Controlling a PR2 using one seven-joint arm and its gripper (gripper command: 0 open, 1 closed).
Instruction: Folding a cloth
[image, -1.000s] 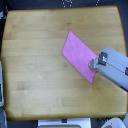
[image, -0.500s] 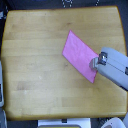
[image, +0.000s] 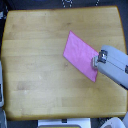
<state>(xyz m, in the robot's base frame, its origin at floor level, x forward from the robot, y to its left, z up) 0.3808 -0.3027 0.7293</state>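
Note:
The pink-magenta cloth (image: 80, 53) lies flat and slanted on the wooden tabletop (image: 40, 65), right of the middle. My gripper (image: 96, 62) comes in from the exterior view's right on a grey arm and sits at the cloth's lower right edge, touching or just above it. The fingertips are small and blurred, so I cannot tell whether they are open or shut, or whether they hold the cloth. The arm hides the cloth's far right corner.
The tabletop's edges run around the frame. A grey object (image: 2, 87) stands at the exterior view's left edge. A white shape (image: 65, 123) sits below the table's front edge.
The gripper has barely moved and is still at the cloth's right edge. The cloth has shifted and turned slightly.

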